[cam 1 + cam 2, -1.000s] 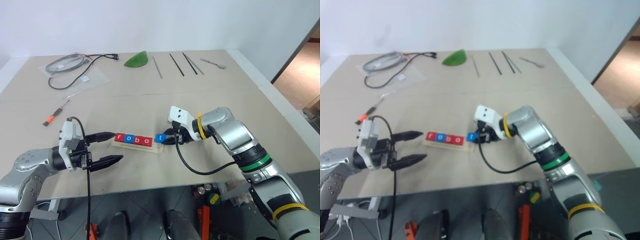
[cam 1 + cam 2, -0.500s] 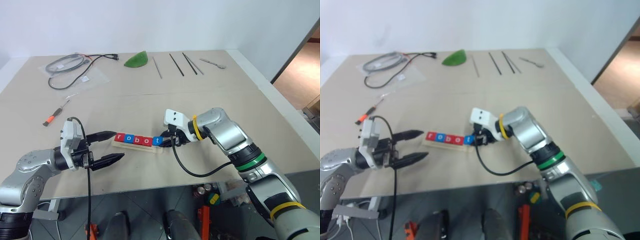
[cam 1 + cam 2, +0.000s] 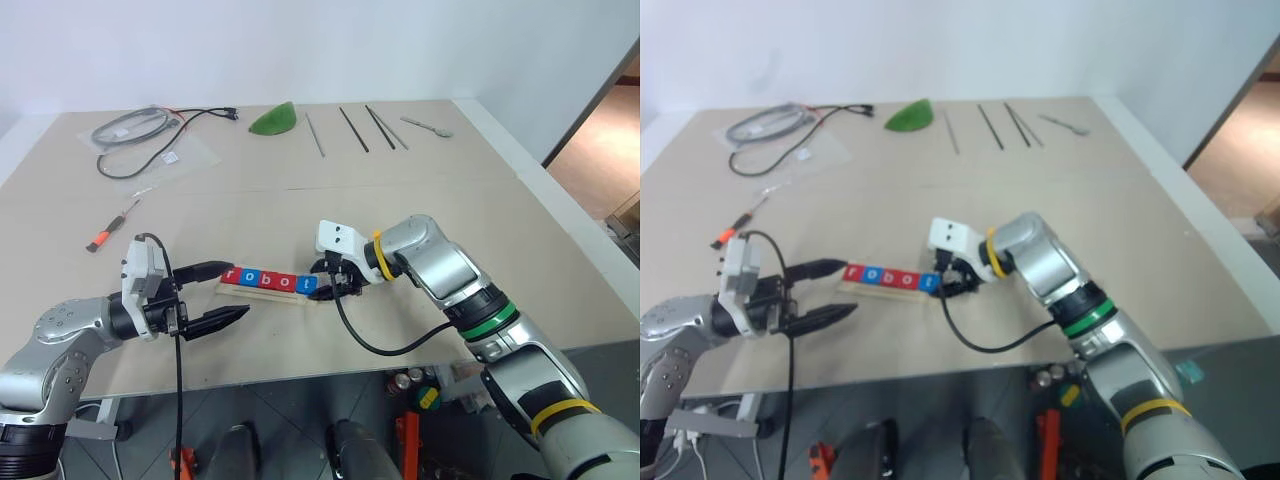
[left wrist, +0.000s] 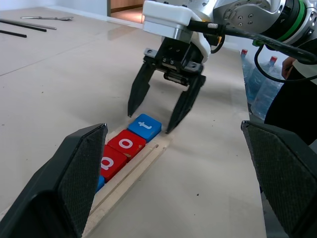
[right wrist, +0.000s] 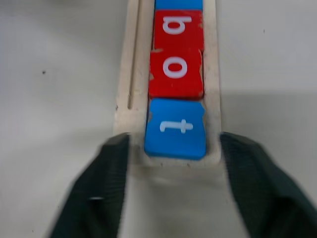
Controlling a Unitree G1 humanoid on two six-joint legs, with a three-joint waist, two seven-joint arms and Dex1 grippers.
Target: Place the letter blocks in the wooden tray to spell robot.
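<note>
The wooden tray point(image 3: 262, 291) lies on the table with several letter blocks point(image 3: 268, 281) in a row reading r, o, b, o, t. The blue t block point(image 5: 176, 126) sits flat at the tray's point(image 5: 131, 89) right end, next to a red o point(image 5: 176, 74). My right gripper point(image 3: 324, 290) is open, and its fingers point(image 4: 139, 91) straddle the t block point(image 4: 144, 126) without touching it. My left gripper point(image 3: 237, 290) is open just off the tray's left end with nothing between its fingers.
At the left lies an orange-handled screwdriver point(image 3: 97, 240). Bagged cables point(image 3: 150, 135), a green leaf-shaped piece point(image 3: 272, 120), thin rods point(image 3: 352, 128) and a spoon point(image 3: 425, 125) line the far side. The table's front edge runs just below both grippers.
My right gripper carried the t block left to the tray's right end, then opened and let it go. The left gripper has not moved.
</note>
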